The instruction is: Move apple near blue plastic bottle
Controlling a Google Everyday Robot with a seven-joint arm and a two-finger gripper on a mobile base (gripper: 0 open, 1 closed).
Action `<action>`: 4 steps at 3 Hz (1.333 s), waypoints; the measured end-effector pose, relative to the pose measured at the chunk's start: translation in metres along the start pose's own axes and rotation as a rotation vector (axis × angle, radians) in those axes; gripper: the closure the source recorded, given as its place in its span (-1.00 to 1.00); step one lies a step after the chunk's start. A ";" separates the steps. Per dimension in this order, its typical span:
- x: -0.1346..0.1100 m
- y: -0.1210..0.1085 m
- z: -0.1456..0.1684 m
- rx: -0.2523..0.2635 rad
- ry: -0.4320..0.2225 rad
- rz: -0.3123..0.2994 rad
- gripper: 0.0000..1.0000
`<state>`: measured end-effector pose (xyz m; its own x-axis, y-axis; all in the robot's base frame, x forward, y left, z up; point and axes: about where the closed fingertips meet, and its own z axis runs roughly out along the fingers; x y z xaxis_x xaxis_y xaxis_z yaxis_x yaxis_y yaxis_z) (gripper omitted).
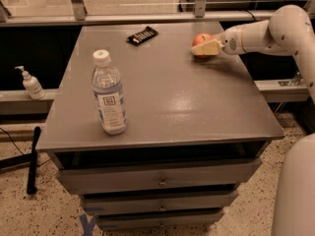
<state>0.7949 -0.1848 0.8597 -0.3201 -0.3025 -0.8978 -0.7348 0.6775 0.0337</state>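
Camera view, single frame: the counter (197, 107) carries three items. The apple (200, 37) sits on the far right part of the top, close to the rear edge. The blue plastic bottle (109, 95) stands upright near the front left corner, cap on, label facing the camera. A dark wrapped bar (142, 35) lies at the rear, well behind the bottle.

Hand position: the hand (206, 47) reaches in from the right on the white arm (275, 31) and is at the apple. Its pale tip lies across the apple's near side, touching or nearly touching it.

Hand state: partly open; whether it is closing cannot be told from here. The apple hides the far side of the hand, so a firm hold cannot be confirmed.

Governing relation: from the hand, the bottle lies diagonally to the left and toward the front edge, well apart from the apple. The arm's long axis runs roughly left to right along the rear of the counter. The travel therefore appears to call for drawing the apple leftward and forward across the top.

Judgement: the step in hand looks like securing the apple; transport is not yet done.

Caution: the bottle is tall and narrow and would likely tip if struck. Set the apple just beside it, not against it. The bar lies off the direct line.
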 end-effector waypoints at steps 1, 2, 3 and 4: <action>-0.015 0.019 -0.007 -0.054 -0.032 -0.085 0.28; -0.025 0.056 -0.028 -0.155 -0.031 -0.191 0.76; -0.010 0.110 -0.051 -0.314 0.021 -0.226 1.00; 0.017 0.174 -0.063 -0.496 0.068 -0.212 1.00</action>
<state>0.6238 -0.1142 0.8778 -0.1602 -0.4518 -0.8776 -0.9761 0.2045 0.0730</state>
